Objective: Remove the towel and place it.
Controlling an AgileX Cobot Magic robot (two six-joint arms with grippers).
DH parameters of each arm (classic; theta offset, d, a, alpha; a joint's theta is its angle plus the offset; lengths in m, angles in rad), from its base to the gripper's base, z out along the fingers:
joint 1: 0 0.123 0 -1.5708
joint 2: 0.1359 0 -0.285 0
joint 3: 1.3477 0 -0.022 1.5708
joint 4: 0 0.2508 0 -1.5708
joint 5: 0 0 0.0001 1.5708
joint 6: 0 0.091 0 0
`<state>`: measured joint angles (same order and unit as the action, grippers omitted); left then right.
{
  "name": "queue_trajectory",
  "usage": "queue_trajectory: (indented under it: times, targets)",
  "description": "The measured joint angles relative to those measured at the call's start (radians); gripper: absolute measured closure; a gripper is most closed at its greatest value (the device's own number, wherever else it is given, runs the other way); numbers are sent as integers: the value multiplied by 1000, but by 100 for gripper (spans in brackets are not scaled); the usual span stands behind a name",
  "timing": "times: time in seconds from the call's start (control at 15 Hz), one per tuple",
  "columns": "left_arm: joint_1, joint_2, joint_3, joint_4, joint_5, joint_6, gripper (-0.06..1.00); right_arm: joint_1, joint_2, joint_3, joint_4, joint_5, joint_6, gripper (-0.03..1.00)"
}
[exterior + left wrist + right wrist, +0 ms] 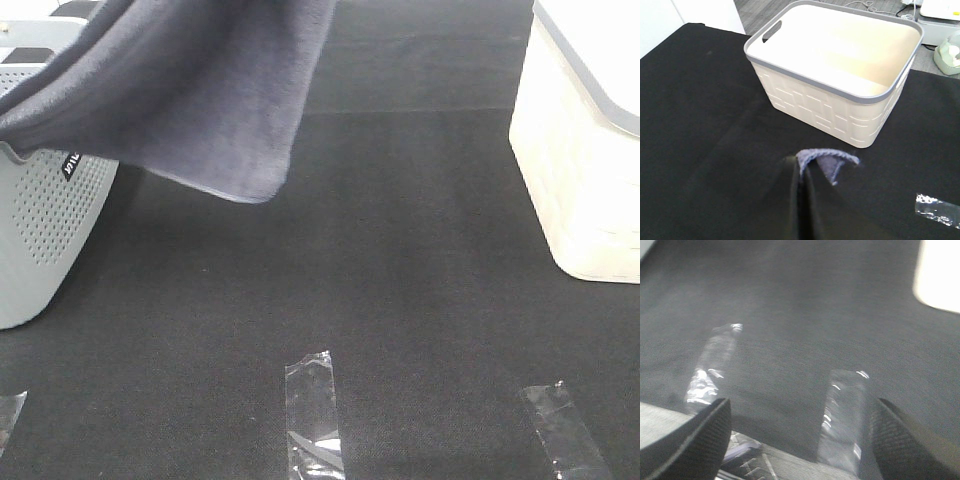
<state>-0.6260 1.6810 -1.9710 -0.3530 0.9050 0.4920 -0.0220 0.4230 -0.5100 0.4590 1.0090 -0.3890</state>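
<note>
Towel (200, 90) is up off the table, hanging across the top of the perforated grey basket (50, 220) at the left of the high view; we can't tell if it touches the rim. One hem corner is pinched in our left gripper (801, 175), whose fingers are pressed together on it. Our right gripper (800, 440) is spread wide and holds nothing, well above the black cloth table (400, 260), which carries clear tape strips (312, 415) near the front and a cream basket (580, 170) on the right, with grey floor (755, 10) beyond the far edge.
</note>
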Motion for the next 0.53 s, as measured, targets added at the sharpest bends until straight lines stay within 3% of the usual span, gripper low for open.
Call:
queue_trajectory:
  times: [0.27,0.53]
  targets:
    - [0,3,0,-83,8,0,94,0,172,0,352,-172,-414,27]
    - [0,3,0,-115,44,0,94,0,402,0,727,-187,-908,27]
